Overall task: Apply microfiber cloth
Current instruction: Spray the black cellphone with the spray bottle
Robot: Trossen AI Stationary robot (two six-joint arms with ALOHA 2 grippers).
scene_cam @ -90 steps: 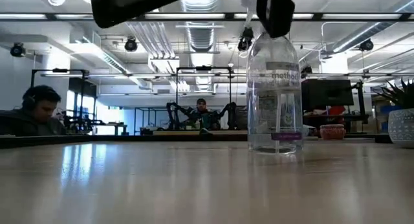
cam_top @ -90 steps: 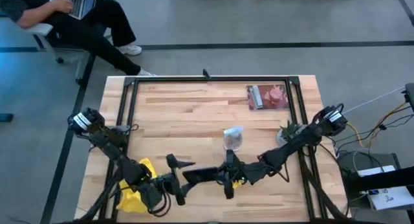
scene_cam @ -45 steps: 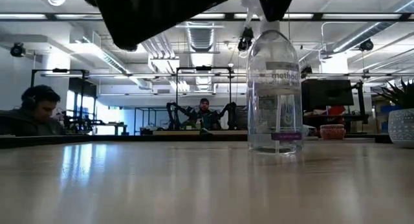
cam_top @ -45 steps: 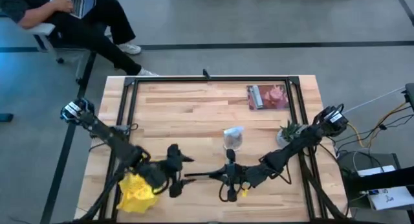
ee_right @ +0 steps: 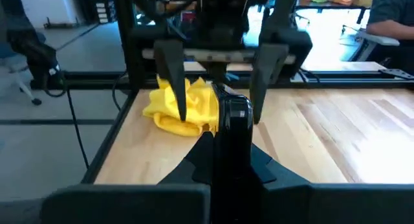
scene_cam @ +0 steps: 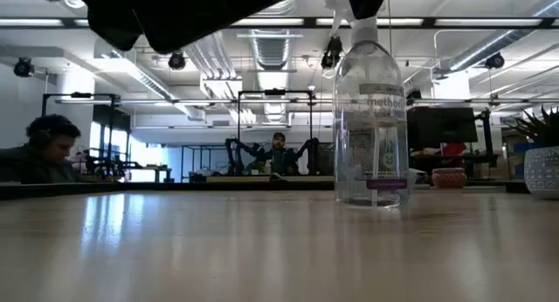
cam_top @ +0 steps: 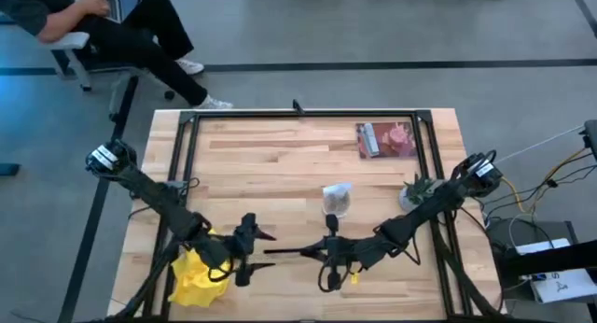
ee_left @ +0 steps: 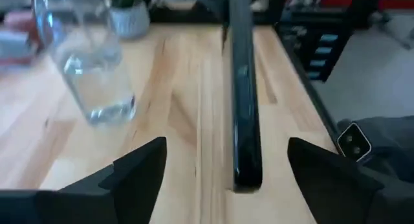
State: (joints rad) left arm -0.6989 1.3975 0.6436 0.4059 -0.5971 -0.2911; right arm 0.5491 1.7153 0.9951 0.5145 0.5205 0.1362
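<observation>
From above, the microfiber cloth (cam_top: 194, 279) lay crumpled at the near left corner of the bench (cam_top: 280, 164), partly under the left arm. The left end effector (cam_top: 259, 249) hung just past it with its fingers spread apart and nothing between them. Facing it, the right end effector (cam_top: 322, 254) was clamped on a black phone (cam_top: 291, 253), held out on edge toward the left one. A clear spray bottle (cam_top: 337, 201) stood just behind the pair, with a small potted plant (cam_top: 415, 189) further right.

Down at bench height, only the spray bottle showed clearly; dark shapes crossed overhead, and the cloth was out of sight.

Through the left wrist camera, its own fingers (ee_left: 139, 169) stood wide, the phone edge-on between and beyond them.

Through the right wrist camera, the phone sat gripped, the open left end effector faced it, and the yellow cloth lay behind on the wood.

I judged the cloth light, soft and floppy, not fragile, and likely to drape and drag; pinching a raised fold near the top of the heap looked the surest hold.
</observation>
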